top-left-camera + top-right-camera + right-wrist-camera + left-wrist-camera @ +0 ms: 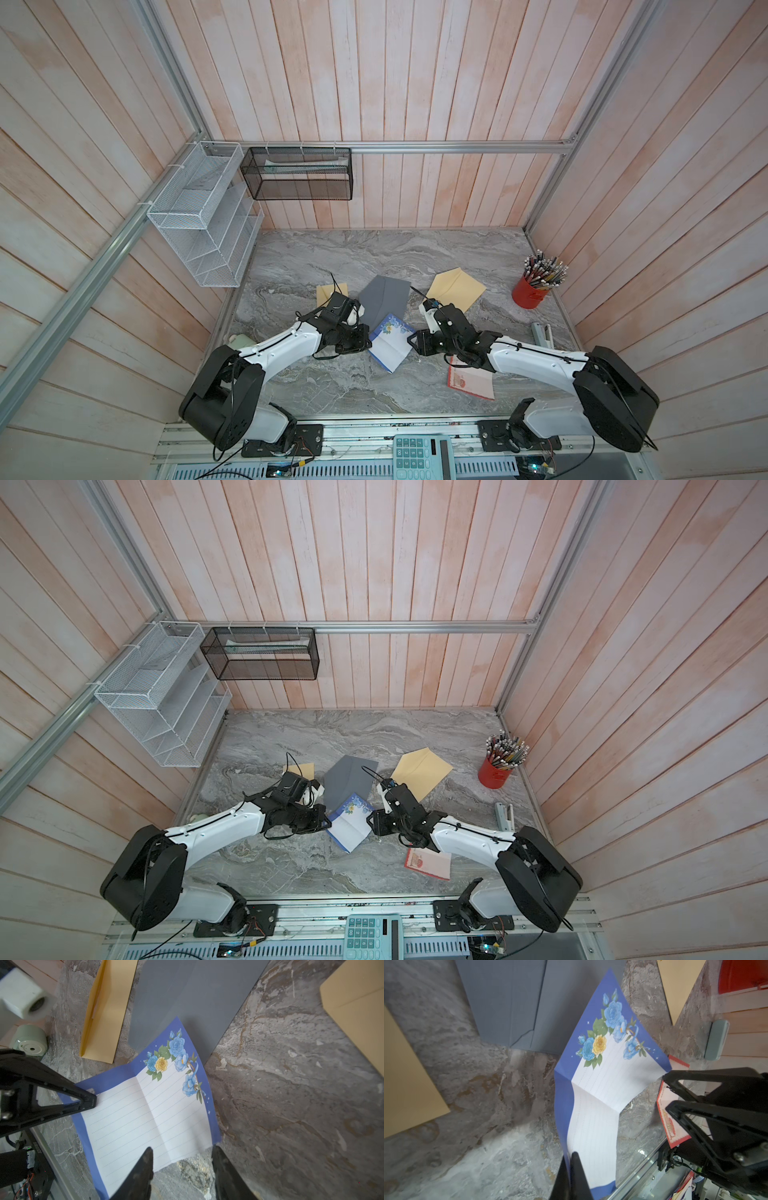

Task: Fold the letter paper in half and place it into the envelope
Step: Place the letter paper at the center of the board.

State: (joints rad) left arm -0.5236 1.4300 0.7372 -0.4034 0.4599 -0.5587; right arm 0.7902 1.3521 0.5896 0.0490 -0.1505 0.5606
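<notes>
Left gripper is clamped on its side of the paper, though your top views hide the pinch under the fingers, and the right gripper stands jaws apart at the opposite edge, where you cannot tell if either finger touches the sheet. Your paper lies creased and bowed between the two, its flowered corner over the near edge of the grey envelope. Both arms reach in low from either side, wrists aimed at each other.
</notes>
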